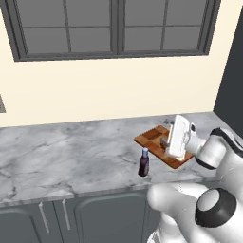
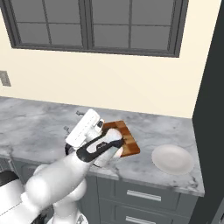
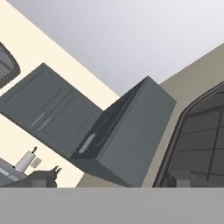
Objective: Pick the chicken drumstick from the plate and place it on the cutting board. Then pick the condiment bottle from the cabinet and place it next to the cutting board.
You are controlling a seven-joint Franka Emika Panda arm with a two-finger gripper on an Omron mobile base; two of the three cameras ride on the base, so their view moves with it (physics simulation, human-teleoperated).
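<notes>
The condiment bottle (image 1: pixel 144 163) stands upright on the marble counter (image 1: pixel 66 152), just off the front-left corner of the checkered cutting board (image 1: pixel 154 137). My gripper (image 1: pixel 166 133) is open and holds nothing. It hangs above the board's left part, apart from the bottle, and tilts up toward the wall. From the right, the gripper (image 2: pixel 73 121) shows two spread dark fingertips, and my arm covers part of the cutting board (image 2: pixel 129 142). The white plate (image 2: pixel 172 158) lies bare to the right of the board. The chicken drumstick is hidden. The tall dark cabinet (image 2: pixel 212 109) rises at the far right.
A large dark-framed window (image 1: pixel 114 28) sits in the cream wall behind the counter. Grey drawers with silver handles (image 2: pixel 140 195) and cupboard doors (image 1: pixel 61 216) run below the counter's front edge. The hand view looks up at grey wall cupboards (image 3: pixel 57 109).
</notes>
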